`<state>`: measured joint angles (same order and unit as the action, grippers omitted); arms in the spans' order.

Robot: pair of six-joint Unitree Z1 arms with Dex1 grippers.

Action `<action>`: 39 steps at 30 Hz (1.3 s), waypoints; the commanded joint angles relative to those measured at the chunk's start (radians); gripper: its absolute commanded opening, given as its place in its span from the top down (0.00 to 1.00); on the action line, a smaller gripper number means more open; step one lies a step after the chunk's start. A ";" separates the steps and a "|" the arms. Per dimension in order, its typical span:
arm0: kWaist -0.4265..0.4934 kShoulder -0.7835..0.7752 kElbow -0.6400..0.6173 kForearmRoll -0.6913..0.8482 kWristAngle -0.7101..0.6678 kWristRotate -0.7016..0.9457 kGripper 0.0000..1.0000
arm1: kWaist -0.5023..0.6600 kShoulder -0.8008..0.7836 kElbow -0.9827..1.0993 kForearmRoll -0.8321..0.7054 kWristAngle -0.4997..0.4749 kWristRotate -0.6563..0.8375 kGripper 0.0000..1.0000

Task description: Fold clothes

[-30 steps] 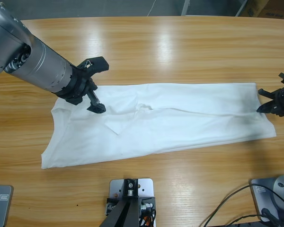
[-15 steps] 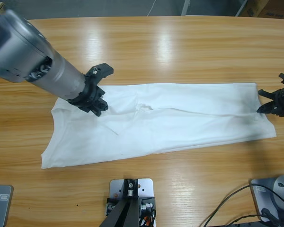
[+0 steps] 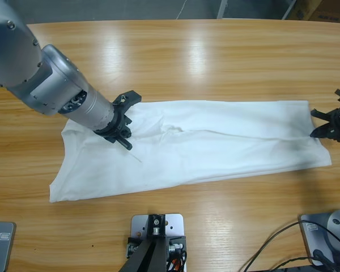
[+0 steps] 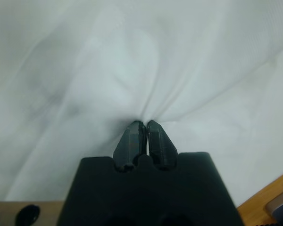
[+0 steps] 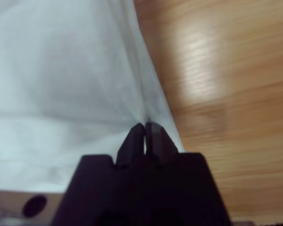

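— One shirt (image 3: 215, 141) is all we have here: white, soft, lying long across the middle of the table (image 3: 204, 51). It is flat for the most part, with a small pucker near the middle and shallow creases running off it.

— And its outline?

— The far edge runs nearly straight. The near edge slants, and the end at the high view's left flares out to a wide corner close to the table's front. We see bare wood beyond the shirt and a narrower strip in front of it, so there is open room on both long sides.

— How many arms do we count?

— Two. The left gripper (image 3: 125, 131) sits on the cloth near that flared end. In its wrist view the left gripper (image 4: 145, 126) has its jaws pressed together, with folds of cloth radiating from the tips, so we take it to be pressing down on the shirt (image 4: 132, 61).

— The other one?

— The right gripper (image 3: 327, 126) is at the shirt's opposite end, by the picture's right edge. Its wrist view shows the right gripper (image 5: 143, 128) with jaws closed at the hem, where the shirt (image 5: 56, 70) meets the wood (image 5: 226, 94). The view is soft there, so whether it pinches the cloth or only presses on it is not certain to us.
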<state>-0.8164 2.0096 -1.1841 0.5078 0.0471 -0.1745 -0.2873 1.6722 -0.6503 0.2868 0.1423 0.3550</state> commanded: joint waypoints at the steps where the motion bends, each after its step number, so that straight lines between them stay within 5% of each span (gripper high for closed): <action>1: -0.017 0.063 0.092 -0.034 -0.004 -0.014 1.00 | -0.010 -0.025 -0.067 0.093 -0.073 -0.075 1.00; 11: -0.021 0.054 0.097 -0.044 -0.023 -0.010 1.00 | -0.009 -0.065 -0.068 0.035 0.049 -0.072 1.00; 12: -0.021 0.055 0.097 -0.045 -0.023 -0.010 1.00 | -0.009 -0.068 -0.070 0.032 0.060 -0.068 0.96; 13: -0.021 0.055 0.096 -0.046 -0.023 -0.010 1.00 | -0.009 -0.059 -0.071 0.020 0.064 -0.065 0.74; 14: -0.021 0.054 0.095 -0.046 -0.023 -0.010 1.00 | -0.009 -0.046 -0.071 0.005 0.068 -0.064 0.66; 17: -0.023 0.051 0.096 -0.045 -0.023 -0.010 1.00 | -0.009 -0.015 -0.072 -0.027 0.074 -0.060 0.59; 26: -0.023 0.043 0.102 -0.043 -0.023 -0.008 1.00 | -0.009 0.082 -0.104 -0.072 0.103 -0.053 0.61; 30: -0.023 0.044 0.105 -0.043 -0.023 -0.008 1.00 | -0.009 0.103 -0.112 -0.085 0.117 -0.053 0.86; 37: -0.023 0.043 0.107 -0.045 -0.023 -0.008 1.00 | -0.009 0.119 -0.118 -0.101 0.107 -0.054 0.86; 39: -0.023 0.044 0.107 -0.045 -0.023 -0.008 1.00 | -0.009 0.108 -0.119 -0.101 0.099 -0.054 0.74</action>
<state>-0.8183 1.9921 -1.1450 0.4637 0.0380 -0.1810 -0.2883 1.7446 -0.7637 0.1950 0.2409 0.2918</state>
